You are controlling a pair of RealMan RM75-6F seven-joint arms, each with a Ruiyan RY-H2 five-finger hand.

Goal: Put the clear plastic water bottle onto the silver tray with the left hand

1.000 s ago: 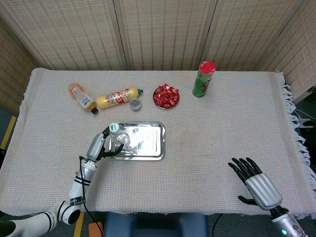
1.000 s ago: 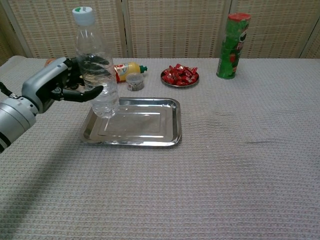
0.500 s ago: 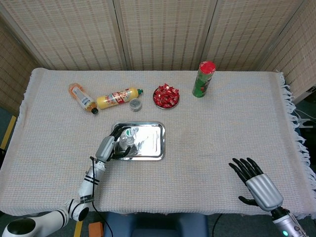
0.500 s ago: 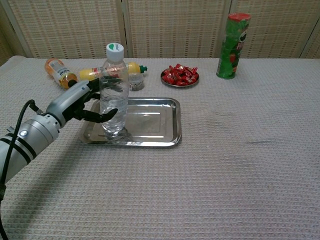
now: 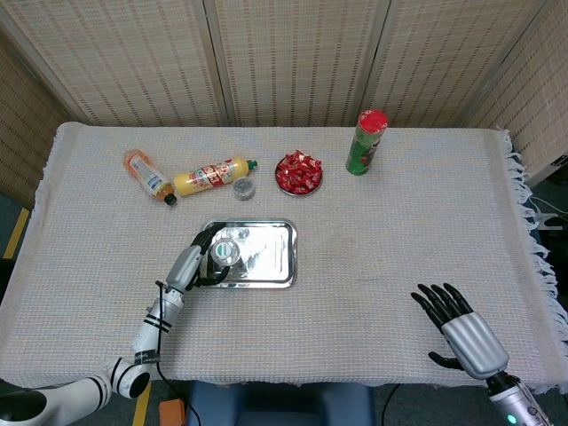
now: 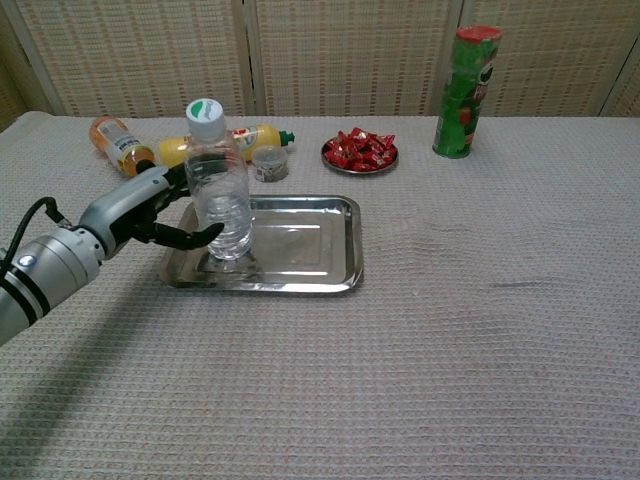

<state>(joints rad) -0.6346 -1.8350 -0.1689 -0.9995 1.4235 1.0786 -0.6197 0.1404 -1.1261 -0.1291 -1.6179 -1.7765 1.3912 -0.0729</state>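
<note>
The clear plastic water bottle (image 6: 222, 205) with a white cap (image 5: 222, 251) stands upright on the left part of the silver tray (image 6: 305, 283), its base down on the tray floor. My left hand (image 6: 140, 207) grips the bottle from the left, fingers wrapped around its lower body. In the head view the left hand (image 5: 190, 263) lies at the left edge of the tray (image 5: 271, 257). My right hand (image 5: 462, 332) hovers near the table's front right edge, fingers spread, holding nothing, and is absent from the chest view.
Behind the tray lie an orange bottle (image 6: 115, 143) and a yellow bottle (image 6: 262, 138), with a small jar (image 6: 266, 163) beside them. A dish of red candies (image 6: 360, 150) and a tall green can (image 6: 464, 92) stand at the back.
The left hand has brought the bottle down from above the tray's left edge and set it on the tray, still holding it. The right hand has stayed still.
</note>
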